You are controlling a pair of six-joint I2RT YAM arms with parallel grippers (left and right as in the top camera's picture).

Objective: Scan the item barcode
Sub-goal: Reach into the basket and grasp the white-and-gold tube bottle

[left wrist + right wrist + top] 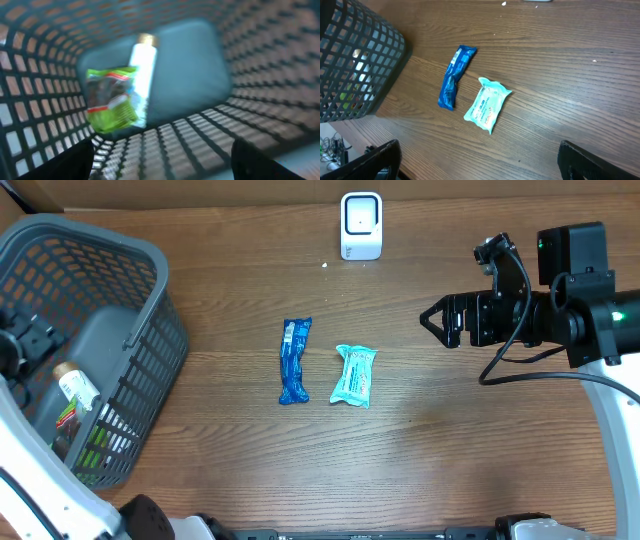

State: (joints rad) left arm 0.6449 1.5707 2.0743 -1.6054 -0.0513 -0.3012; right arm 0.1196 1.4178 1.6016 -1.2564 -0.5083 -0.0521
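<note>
Overhead: open worktop point(450, 440) surrounds blue packet point(294, 361) and teal packet point(354, 375). Left wrist sees green bag point(110, 100) inside basket point(40, 75) plainly; left claw point(162, 147), right claw point(480, 145) released.

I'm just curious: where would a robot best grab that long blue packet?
Probably from straight above, pinching across the narrow middle of the blue packet. It lies flat and is long and slim, with a gap to the teal packet beside it.

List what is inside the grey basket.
A white bottle and a green packet lie in the basket. Whatever sits under them, or behind the mesh wall, cannot be seen.
</note>
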